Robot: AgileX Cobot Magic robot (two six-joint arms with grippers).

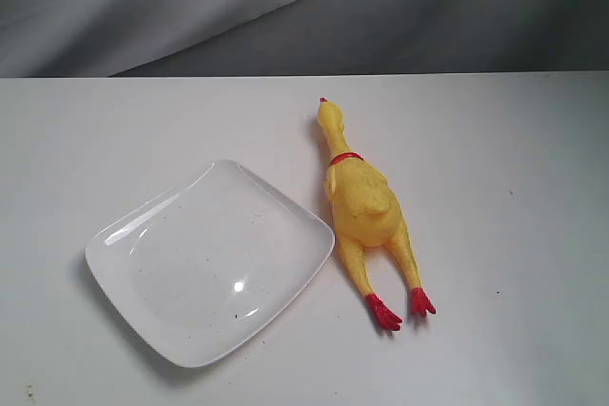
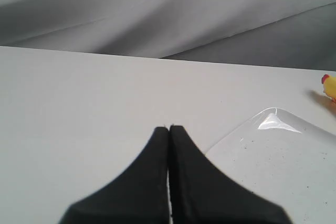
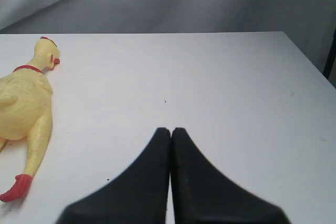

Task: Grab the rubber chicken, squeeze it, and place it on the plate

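White plate (image 1: 209, 263), rubber chicken (image 1: 364, 206) just beside

The chicken (image 1: 366, 202) is yellow, with a red collar, red feet and a red beak tip. Beside the chicken, the plate (image 1: 209, 263) is glossy white with a few dark specks. The table (image 1: 514, 140) is white and the cloth (image 1: 285, 7) grey. The left gripper (image 2: 169, 128) and right gripper (image 3: 171, 129) are black.

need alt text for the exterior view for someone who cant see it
A yellow rubber chicken lies flat on a white table, head away from the camera, red feet nearest. A glossy white plate with nothing on it sits close beside it on the left.
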